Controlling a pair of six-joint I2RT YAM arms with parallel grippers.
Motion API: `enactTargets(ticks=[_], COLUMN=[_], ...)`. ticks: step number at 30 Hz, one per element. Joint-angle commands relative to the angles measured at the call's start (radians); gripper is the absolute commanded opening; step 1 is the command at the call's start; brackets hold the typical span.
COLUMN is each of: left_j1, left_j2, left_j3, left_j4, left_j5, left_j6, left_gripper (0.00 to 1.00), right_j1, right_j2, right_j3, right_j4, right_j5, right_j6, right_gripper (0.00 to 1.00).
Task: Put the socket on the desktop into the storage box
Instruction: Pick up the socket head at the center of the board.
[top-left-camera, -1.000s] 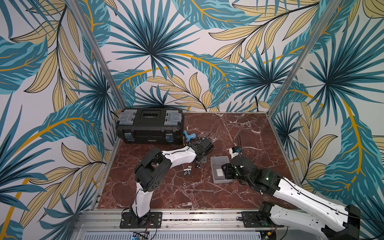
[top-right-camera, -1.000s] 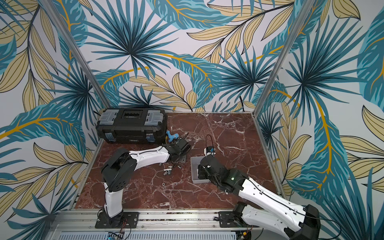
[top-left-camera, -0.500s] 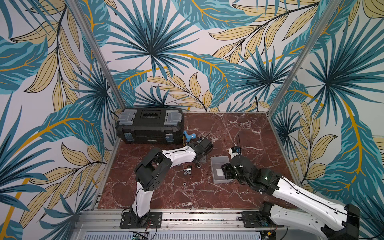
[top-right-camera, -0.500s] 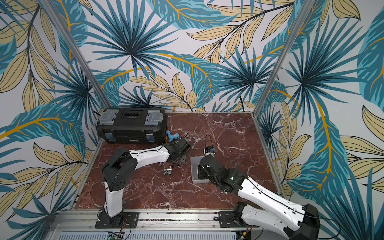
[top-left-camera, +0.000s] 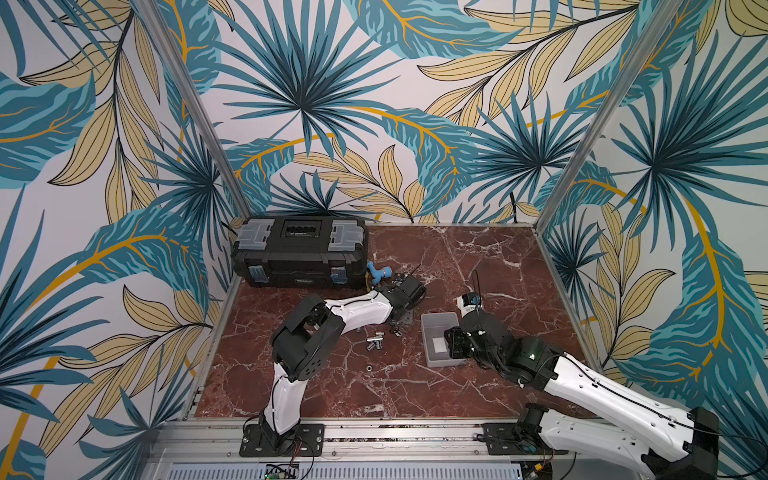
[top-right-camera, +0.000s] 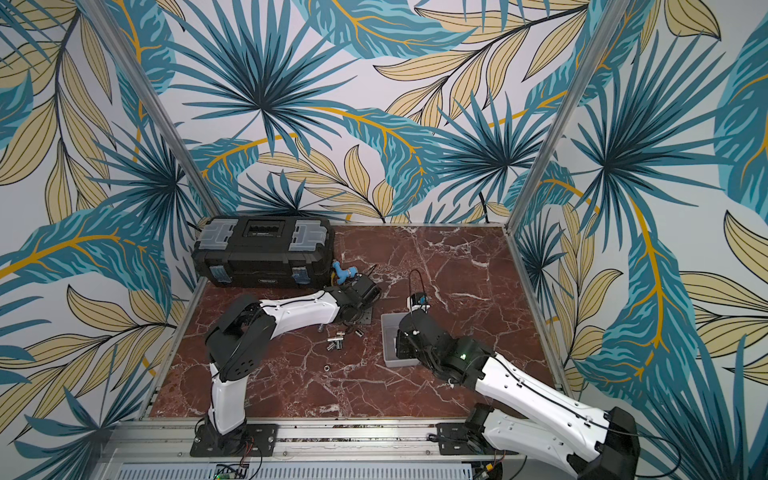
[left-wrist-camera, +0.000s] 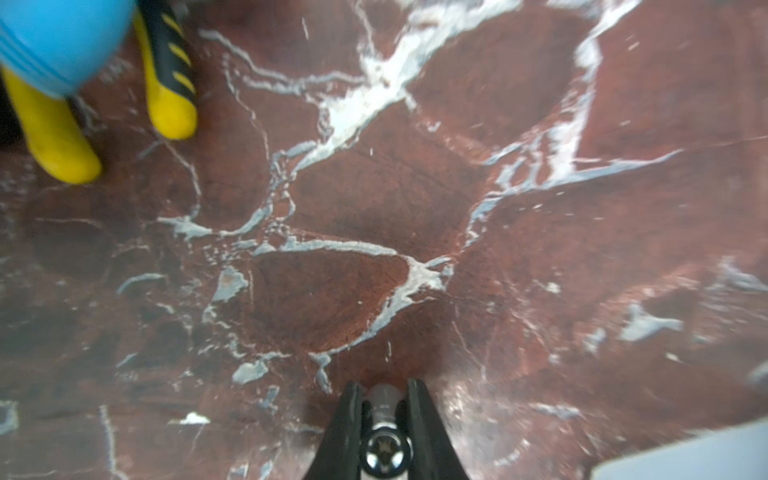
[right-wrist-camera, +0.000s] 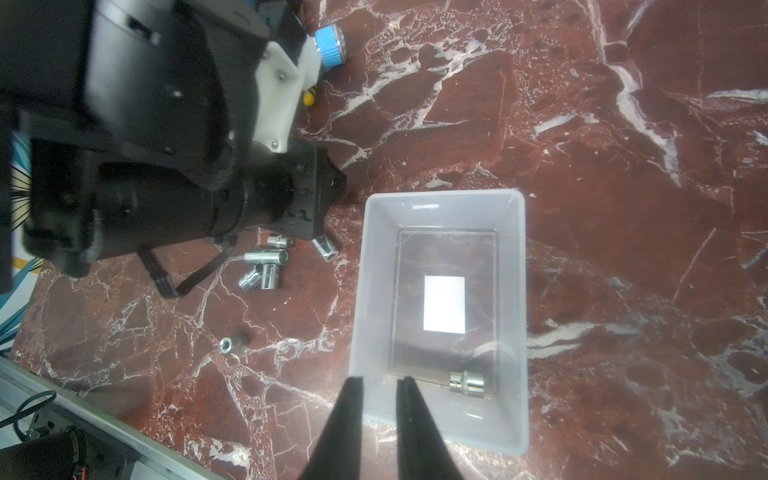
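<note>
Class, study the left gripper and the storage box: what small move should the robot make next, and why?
Probably lift the left gripper straight up. Its jaws are shut on a small socket low at the desktop, and the storage box, with one socket already inside, has walls the piece must clear.

The desktop (right-wrist-camera: 582, 124) looks like smooth red-brown stone with a soft shine, the storage box (right-wrist-camera: 521, 291) is smooth, pale, milky plastic, the socket (left-wrist-camera: 383, 395) and the other sockets (right-wrist-camera: 266, 257) are shiny silver metal, the toolbox (top-left-camera: 299, 253) is dull black plastic, and the rails (top-left-camera: 415, 451) are dull grey metal.
</note>
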Motion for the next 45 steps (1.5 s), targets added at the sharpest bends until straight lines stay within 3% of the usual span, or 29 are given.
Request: enactTargets(ticks=[1, 4, 10, 12, 15, 18, 27, 31, 37, 45], left_j1=[0.006, 0.043, 0.159, 0.167, 0.163, 0.164, 0.164, 0.164, 0.164, 0.162], left_j2=[-0.154, -0.303, -0.518, -0.550, -0.613, -0.685, -0.796, -0.799, -0.803, -0.774], left_j3=[-0.066, -0.194, -0.484, -0.556, -0.672, -0.735, -0.739, -0.749, -0.727, -0.758], left_j4=[0.044, 0.136, 0.462, 0.615, 0.864, 0.943, 0.842, 0.853, 0.729, 0.792], left_j5=[0.065, 0.266, 0.790, 0.970, 1.098, 1.141, 1.148, 1.138, 1.090, 1.069], left_j6=[0.014, -0.034, -0.180, -0.260, -0.396, -0.454, -0.419, -0.418, -0.325, -0.350], left_gripper=[0.00, 0.00, 0.00, 0.00, 0.00, 0.00, 0.00, 0.00, 0.00, 0.00], right_j1=[0.004, 0.004, 0.066, 0.102, 0.133, 0.147, 0.147, 0.147, 0.147, 0.147], right_j2=[0.018, 0.038, 0.048, 0.047, 0.054, 0.067, -0.003, -0.018, -0.041, 0.011], right_j3=[0.007, 0.020, 0.020, 0.015, 0.006, -0.006, -0.064, -0.063, -0.066, -0.037], right_j4=[-0.011, 0.002, 0.125, 0.191, 0.274, 0.337, 0.412, 0.390, 0.322, 0.274], right_j5=[-0.012, -0.048, -0.125, -0.145, -0.176, -0.176, -0.145, -0.153, -0.096, -0.103], right_j6=[-0.016, -0.040, -0.098, -0.122, -0.143, -0.154, -0.137, -0.133, -0.114, -0.114], right_gripper=[0.19, 0.19, 0.22, 0.30, 0.48, 0.53, 0.55, 0.55, 0.55, 0.50])
